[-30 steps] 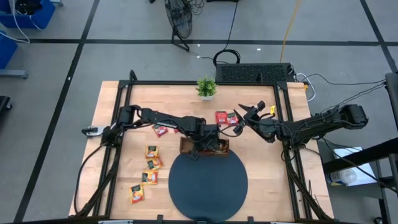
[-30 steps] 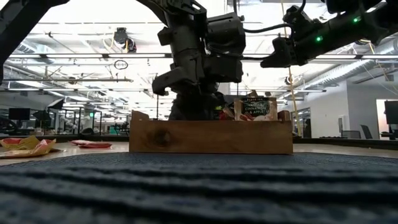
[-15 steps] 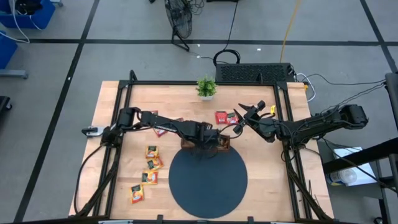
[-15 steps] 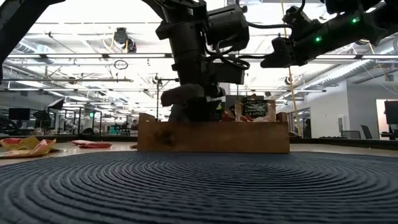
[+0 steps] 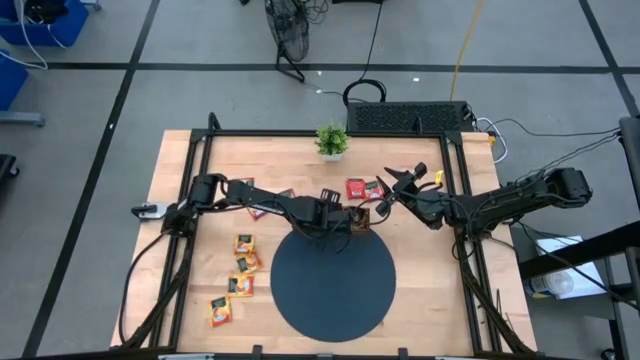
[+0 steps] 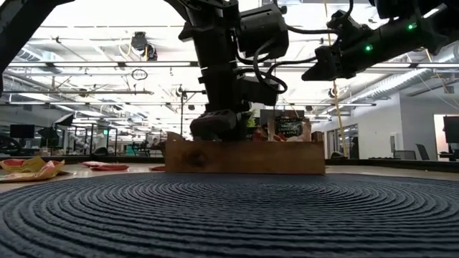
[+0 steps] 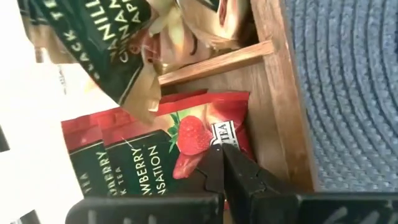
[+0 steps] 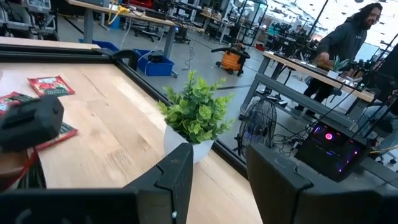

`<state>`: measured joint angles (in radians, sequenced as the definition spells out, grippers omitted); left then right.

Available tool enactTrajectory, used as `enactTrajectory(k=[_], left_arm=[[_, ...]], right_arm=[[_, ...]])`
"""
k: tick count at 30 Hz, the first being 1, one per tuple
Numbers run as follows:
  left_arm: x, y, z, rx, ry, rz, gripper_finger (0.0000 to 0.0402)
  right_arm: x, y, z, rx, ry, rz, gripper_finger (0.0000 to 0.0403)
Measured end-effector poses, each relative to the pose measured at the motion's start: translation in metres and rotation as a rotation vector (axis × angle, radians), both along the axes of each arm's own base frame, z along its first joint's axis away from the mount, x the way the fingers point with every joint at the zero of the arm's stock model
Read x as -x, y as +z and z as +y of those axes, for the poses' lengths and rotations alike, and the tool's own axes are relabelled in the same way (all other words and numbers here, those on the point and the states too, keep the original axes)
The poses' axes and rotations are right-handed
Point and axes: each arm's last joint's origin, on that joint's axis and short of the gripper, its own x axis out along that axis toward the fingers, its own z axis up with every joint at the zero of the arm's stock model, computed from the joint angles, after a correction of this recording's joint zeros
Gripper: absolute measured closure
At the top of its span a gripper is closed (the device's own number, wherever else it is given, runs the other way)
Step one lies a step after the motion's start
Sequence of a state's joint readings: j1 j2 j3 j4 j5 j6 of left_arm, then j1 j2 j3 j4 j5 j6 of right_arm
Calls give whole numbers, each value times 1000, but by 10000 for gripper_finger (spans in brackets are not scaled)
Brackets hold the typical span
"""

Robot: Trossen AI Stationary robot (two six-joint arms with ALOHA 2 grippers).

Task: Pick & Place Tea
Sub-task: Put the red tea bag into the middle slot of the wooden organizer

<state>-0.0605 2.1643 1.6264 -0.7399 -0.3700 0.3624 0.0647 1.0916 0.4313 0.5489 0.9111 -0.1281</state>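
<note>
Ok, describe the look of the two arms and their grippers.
Both arms are matte black and jointed, with black cables looping along them. The left gripper ends in slim, tapered black fingers; the right gripper has the same. A small green light glows on the right arm.

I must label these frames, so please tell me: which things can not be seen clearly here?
- High view: the tray contents, hidden under the left arm.
- Low view: the tray's compartments, hidden by its front wall.
- Left wrist view: the red tea packet label, cut off by the picture's edge.
- High view: print on the yellow packets, too small.
</note>
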Motion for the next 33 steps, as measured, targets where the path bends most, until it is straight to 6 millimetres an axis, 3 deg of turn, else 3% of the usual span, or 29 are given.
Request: enactTrajectory(k=[10,18,27,33], left_arm=[[-3,5,0,-28,7,-47,393],[1,32,-8,-18,-2,-132,360],[14,70,-1,76,26,-197,368],[24,107,22,223,35,-318,385]], right_arm=[[2,-4,0,-7,-3,2,269],[2,-4,0,-5,-3,5,269],[1,-5,-5,5,-17,112,269],[-5,-5,-38,-318,153,315,269]])
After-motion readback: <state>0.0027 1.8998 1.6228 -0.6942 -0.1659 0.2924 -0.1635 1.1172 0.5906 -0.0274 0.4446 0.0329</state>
